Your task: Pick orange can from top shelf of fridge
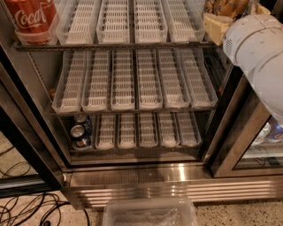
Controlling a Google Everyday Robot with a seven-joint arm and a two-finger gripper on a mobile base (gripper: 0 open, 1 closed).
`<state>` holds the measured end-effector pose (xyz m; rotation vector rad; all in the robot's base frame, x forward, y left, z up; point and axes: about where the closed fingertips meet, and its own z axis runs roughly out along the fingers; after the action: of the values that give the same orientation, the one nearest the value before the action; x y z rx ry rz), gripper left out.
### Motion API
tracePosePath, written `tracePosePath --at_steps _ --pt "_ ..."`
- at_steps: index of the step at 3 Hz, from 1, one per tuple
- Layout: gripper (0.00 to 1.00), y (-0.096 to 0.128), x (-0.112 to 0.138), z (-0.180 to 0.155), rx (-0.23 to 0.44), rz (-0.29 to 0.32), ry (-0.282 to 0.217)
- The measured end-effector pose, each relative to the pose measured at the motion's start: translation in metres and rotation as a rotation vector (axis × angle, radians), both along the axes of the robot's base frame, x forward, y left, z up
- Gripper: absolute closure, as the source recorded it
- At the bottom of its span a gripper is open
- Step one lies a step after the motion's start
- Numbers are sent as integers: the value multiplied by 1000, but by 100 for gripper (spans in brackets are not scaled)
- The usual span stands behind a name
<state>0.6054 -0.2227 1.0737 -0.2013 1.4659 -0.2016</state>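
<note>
One shiny orange-copper drink can (226, 7) sat top-right, just beside the cream gripper (216, 26). We couldn't tell its grip. We'd move it straight, clear of the metal-edged top shelf (115, 45).

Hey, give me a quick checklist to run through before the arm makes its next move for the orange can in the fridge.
1. Fridge open, racks exposed: ok.
2. Orange can in view: ok; it shows at the top rack's right end.
3. Highest visible rack checked: ok; it holds a red Coca-Cola can at its far left and the orange can at its right.
4. End effector in view: ok; the cream gripper shows at the top right, at the end of the white arm.
5. Lookalikes told apart: ok; the blue cans sit in the lowest rack's left lane.
6. Floor ahead free: cannot tell; a clear plastic tub lies before the fridge base.
</note>
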Motion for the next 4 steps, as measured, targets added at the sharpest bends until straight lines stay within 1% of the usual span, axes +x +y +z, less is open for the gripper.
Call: tracePosePath --at_steps 4 --pt "30 -2 14 0 102 11 43"
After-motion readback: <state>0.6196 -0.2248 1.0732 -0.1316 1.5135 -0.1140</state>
